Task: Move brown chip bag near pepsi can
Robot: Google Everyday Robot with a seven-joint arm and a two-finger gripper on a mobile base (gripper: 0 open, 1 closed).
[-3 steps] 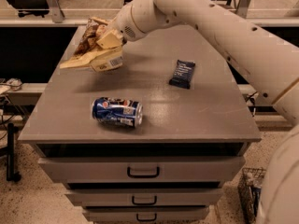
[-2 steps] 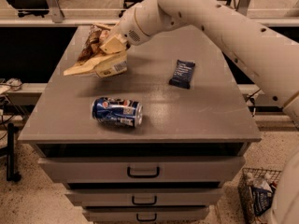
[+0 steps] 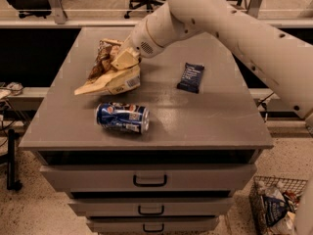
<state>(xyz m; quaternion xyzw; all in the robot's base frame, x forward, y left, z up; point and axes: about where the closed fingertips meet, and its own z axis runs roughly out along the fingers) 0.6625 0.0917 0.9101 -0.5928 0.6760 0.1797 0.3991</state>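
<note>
The brown chip bag (image 3: 105, 75) is crumpled in my gripper (image 3: 120, 62), brown on top with pale tan edges, over the left part of the grey cabinet top (image 3: 205, 121). The gripper is starting to open on the bag, and the bag's lower edge is at or just above the surface. The pepsi can (image 3: 122, 117) lies on its side just in front of the bag, blue with a white label patch, a short gap below the bag's lower edge.
A small dark navy snack packet (image 3: 190, 77) lies flat right of centre on the top. The cabinet has drawers (image 3: 149, 179) below. A wire basket (image 3: 276, 207) with rubbish stands on the floor at the lower right. Office chairs stand behind.
My gripper has brought the chip bag down and toward the front, closer to the can. The can and the navy packet have not moved.
</note>
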